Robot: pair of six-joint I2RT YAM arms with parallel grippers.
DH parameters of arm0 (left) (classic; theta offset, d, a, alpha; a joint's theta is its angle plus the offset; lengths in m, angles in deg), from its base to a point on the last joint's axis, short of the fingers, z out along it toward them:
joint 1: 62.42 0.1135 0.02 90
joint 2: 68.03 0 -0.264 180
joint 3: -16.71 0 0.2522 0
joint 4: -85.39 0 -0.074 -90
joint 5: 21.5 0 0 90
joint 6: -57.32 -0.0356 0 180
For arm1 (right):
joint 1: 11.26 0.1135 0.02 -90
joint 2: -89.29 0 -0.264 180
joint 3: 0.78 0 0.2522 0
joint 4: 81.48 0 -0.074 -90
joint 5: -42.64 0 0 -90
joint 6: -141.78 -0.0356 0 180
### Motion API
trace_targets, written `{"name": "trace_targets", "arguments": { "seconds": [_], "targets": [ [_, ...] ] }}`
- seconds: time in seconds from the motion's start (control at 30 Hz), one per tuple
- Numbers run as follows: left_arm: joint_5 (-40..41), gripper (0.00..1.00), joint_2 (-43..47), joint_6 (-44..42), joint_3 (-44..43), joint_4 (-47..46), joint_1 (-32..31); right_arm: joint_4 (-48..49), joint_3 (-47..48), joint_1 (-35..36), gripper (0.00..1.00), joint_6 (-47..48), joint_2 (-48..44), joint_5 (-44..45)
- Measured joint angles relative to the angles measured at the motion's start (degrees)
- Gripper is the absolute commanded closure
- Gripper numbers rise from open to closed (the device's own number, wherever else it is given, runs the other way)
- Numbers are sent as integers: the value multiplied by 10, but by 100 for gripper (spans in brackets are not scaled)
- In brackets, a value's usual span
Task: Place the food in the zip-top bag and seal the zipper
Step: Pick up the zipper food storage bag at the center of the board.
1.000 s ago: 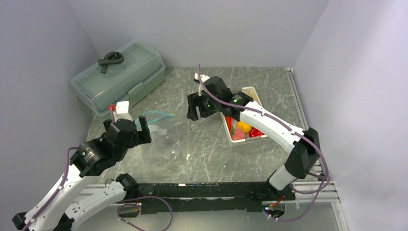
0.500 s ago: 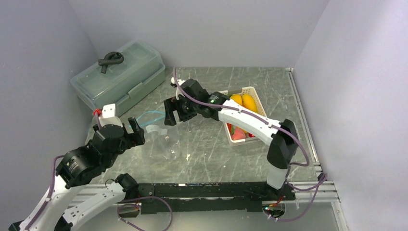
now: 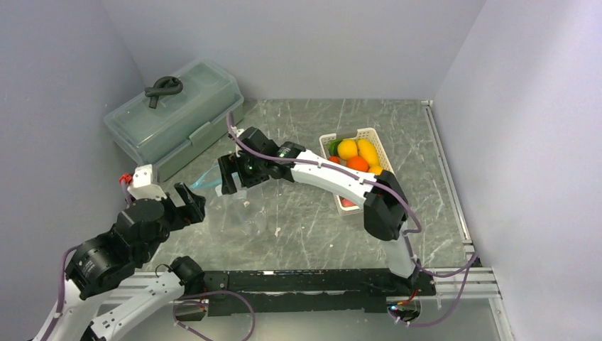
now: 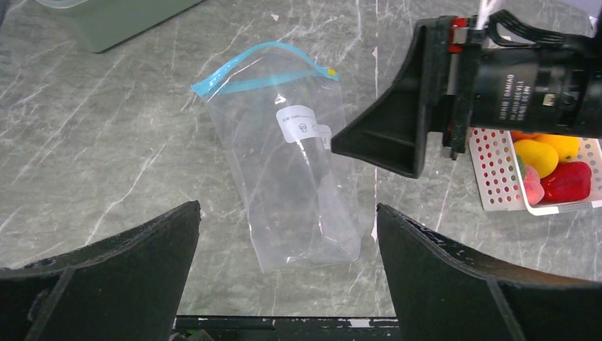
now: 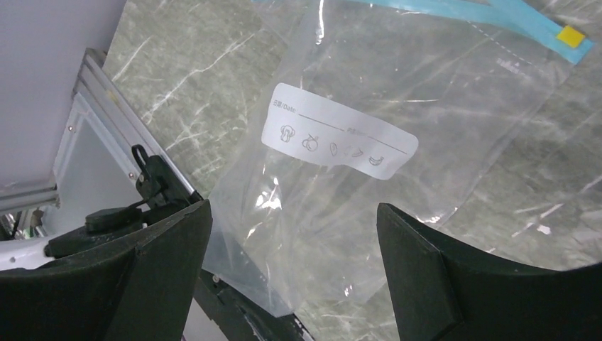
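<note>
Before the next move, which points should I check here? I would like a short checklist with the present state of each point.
1. The left gripper is open and empty: ok.
2. The right gripper is open and empty: ok.
3. The zip-top bag lies flat with nothing inside: ok.
4. The zipper is parted at the mouth: ok, though only slightly.
5. The food sits in the white basket: ok.
6. The right gripper is clear of the bag's surface: cannot tell.
</note>
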Motion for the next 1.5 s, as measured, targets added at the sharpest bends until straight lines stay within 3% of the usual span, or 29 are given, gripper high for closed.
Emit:
{"name": "trace_targets", "arguments": {
  "seconds": [0.43, 0.77, 0.83, 1.13, 1.3, 1.5],
  "targets": [
    [-26, 1, 22, 8, 10, 13, 0, -19, 53, 41, 10, -14, 65, 32],
    [-43, 1, 34, 7, 16, 12, 0, -26, 68, 47, 22, -21, 106, 68],
    [-45, 1, 36, 7, 16, 12, 0, -29, 71, 47, 33, -21, 115, 74],
    [-45, 1, 37, 7, 16, 12, 0, -33, 77, 50, 98, -17, 123, 89],
    [-45, 1, 36, 8, 16, 12, 0, -22, 54, 50, 100, -11, 115, 90],
    [-45, 1, 12, 8, 18, 7, 0, -3, -37, 51, 100, 7, 54, 101]
  ]
}}
